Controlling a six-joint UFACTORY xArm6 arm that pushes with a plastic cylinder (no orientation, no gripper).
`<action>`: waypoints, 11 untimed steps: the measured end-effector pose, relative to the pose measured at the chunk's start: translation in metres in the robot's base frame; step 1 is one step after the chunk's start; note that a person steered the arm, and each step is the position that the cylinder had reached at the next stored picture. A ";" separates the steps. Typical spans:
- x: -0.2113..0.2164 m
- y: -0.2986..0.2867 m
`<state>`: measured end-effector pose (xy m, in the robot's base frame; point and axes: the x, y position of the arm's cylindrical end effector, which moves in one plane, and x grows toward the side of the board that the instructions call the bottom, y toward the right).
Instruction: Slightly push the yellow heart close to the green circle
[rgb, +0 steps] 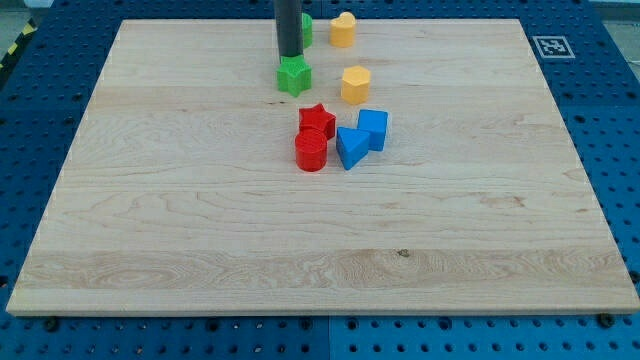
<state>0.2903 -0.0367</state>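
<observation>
The yellow heart (343, 30) lies near the view's top edge of the wooden board. The green circle (306, 28) lies just to its left, with a small gap between them, and is partly hidden behind my rod. My tip (290, 56) is below the green circle and to the lower left of the yellow heart. It sits right at the top edge of a green star (294, 76); I cannot tell if it touches the star.
A yellow hexagon (355, 85) lies to the right of the green star. Below them a red star (317, 120), a red cylinder (311, 151), a blue triangle (350, 147) and a blue cube (372, 128) form a tight cluster. An AprilTag marker (550, 46) sits just outside the board's top right corner.
</observation>
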 end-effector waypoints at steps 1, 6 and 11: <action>0.006 0.017; -0.099 0.117; -0.084 -0.001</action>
